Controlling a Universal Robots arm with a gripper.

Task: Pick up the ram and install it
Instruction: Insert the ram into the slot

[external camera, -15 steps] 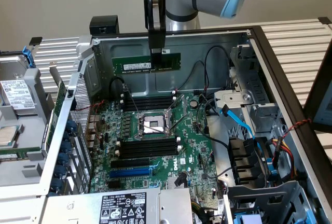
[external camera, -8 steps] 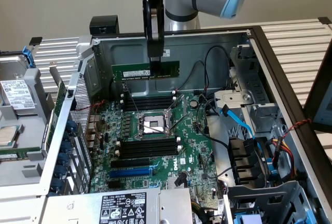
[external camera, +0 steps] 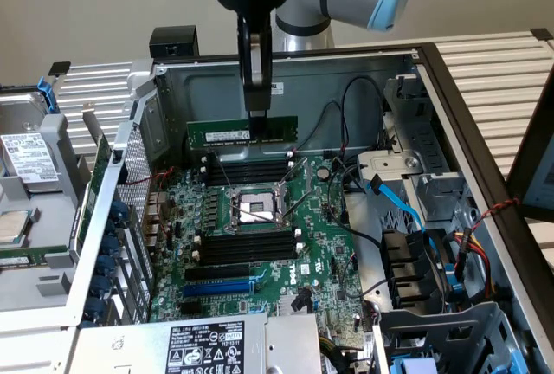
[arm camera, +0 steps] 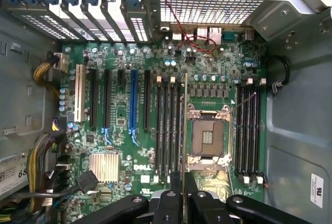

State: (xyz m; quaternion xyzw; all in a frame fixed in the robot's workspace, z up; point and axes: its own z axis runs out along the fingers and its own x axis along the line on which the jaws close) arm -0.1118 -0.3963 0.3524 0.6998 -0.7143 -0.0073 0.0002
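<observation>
Ram pinched and hung over the open computer case

The ram (external camera: 242, 132) is pinched at its upper edge by the gripper (external camera: 257, 117) and hangs straight below the fingertips, clear of the motherboard (external camera: 320, 244). In the exterior view its long axis is laid from 9 to 3 o'clock, parallel with the black memory slots (external camera: 247, 170), which are seen just at 6 o'clock of it. The CPU socket (external camera: 257, 209) is found further toward 6 o'clock. The DELL mark (arm camera: 142, 167) is read on the board, while the white label (external camera: 227, 135) on the stick cannot be read
</observation>
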